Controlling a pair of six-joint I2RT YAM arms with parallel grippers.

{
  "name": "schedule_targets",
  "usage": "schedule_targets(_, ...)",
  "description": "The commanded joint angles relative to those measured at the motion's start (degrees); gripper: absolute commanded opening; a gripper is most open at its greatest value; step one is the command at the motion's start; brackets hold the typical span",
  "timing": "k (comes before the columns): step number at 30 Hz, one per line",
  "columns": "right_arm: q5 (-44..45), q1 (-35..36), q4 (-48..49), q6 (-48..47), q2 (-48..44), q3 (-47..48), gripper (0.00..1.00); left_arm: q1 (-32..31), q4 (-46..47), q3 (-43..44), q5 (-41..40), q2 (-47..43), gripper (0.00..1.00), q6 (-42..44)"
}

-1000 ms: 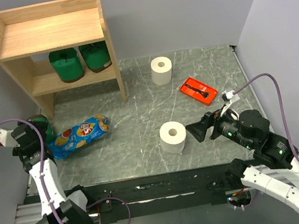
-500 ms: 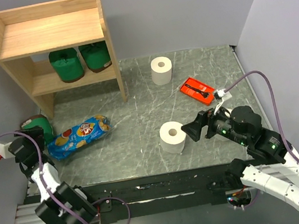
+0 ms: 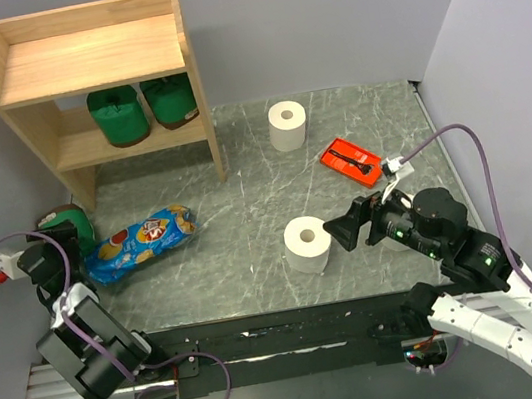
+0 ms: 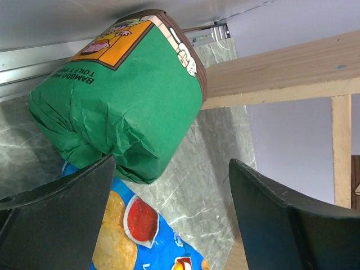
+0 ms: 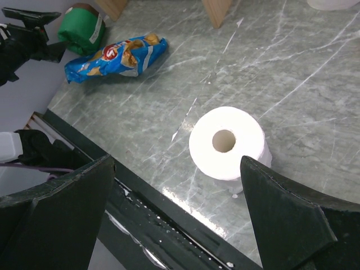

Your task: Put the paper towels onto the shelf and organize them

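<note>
A dark green wrapped roll [image 4: 121, 95] lies on its side in the left corner of the grey marble table [image 3: 245, 193], near a leg of the light wooden two-board shelf [image 3: 82, 61]. From above, the left arm hides part of it. The left gripper [image 4: 171, 163] is spread wide and holds nothing. The roll sits right in front of its fingers, and I cannot tell whether one touches the wrap. A blue crinkly snack bag [image 4: 140, 242] lies just beside the roll.

On the lower board stand a left green roll [image 3: 119, 116] and a right green roll [image 3: 170, 101], their tops hidden under the top board. Bare wood shows to their left.

The right gripper [image 5: 177, 163] is also wide open and holds nothing. A near white roll [image 5: 226, 142] stands hole up just ahead of it, apart from the fingers and close to the table's front edge. A far white roll [image 3: 288, 125] stands near the back wall. A flat orange-red tray [image 3: 353, 162] lies to the right. Bare marble stretches between the white rolls and the shelf.
</note>
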Motion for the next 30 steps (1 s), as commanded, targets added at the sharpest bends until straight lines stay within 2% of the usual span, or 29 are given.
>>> schedule_targets(1, 1.0, 0.2, 1.6, -2.1, 1.0, 4.0, 1.00, 0.2, 7.3, 0.4, 0.8, 1.0, 0.88, -0.7)
schedule_targets(5, 2.2, 0.2, 1.8, -2.4, 1.3, 5.0, 1.00, 0.1, 11.8, -0.8, 0.0, 2.2, 0.89, -1.9)
schedule_targets(11, 1.7, 0.2, 2.6, -1.8, 1.7, 5.0, 1.00, -0.3, 16.5, 0.3, 2.9, 7.6, 0.84, -3.4)
schedule_targets(25, 1.4, 0.2, 3.8, -1.6, 3.4, 5.4, 1.00, -2.8, 16.9, -1.0, -0.7, 8.8, 0.88, -3.6)
schedule_targets(30, 1.4, 0.2, 4.1, -1.7, 3.1, 5.3, 1.00, -3.7, 12.4, -0.3, -3.4, 5.9, 0.89, -1.9)
